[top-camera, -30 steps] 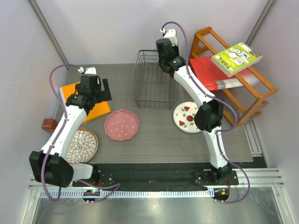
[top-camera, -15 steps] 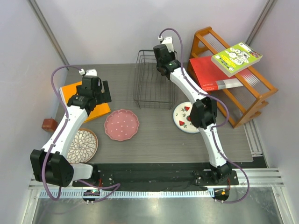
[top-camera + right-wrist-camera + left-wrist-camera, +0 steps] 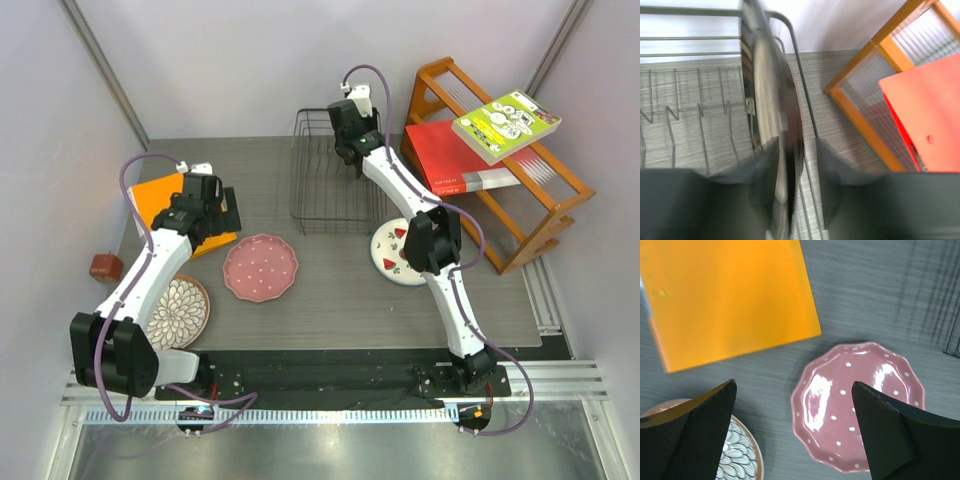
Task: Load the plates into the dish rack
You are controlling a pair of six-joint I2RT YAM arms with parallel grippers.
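We are getting bright, even light from above, with soft shadows lying on the worktop (image 3: pixel 330 290). Glare is streaking the pink plate (image 3: pixel 860 405) in the left wrist view. Motion blur is smearing the right wrist view, leaving the dark-rimmed plate (image 3: pixel 785 110) and the right claw (image 3: pixel 797 147) soft.

The edge-on dark-rimmed plate (image 3: pixel 782 100) is badly blurred.

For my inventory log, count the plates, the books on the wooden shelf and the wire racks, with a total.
Plates: 4 (pink plate, petal plate, fruit plate, dark-rimmed plate)
Books: 2 (red book, green book)
Wire rack: 1
Total: 7
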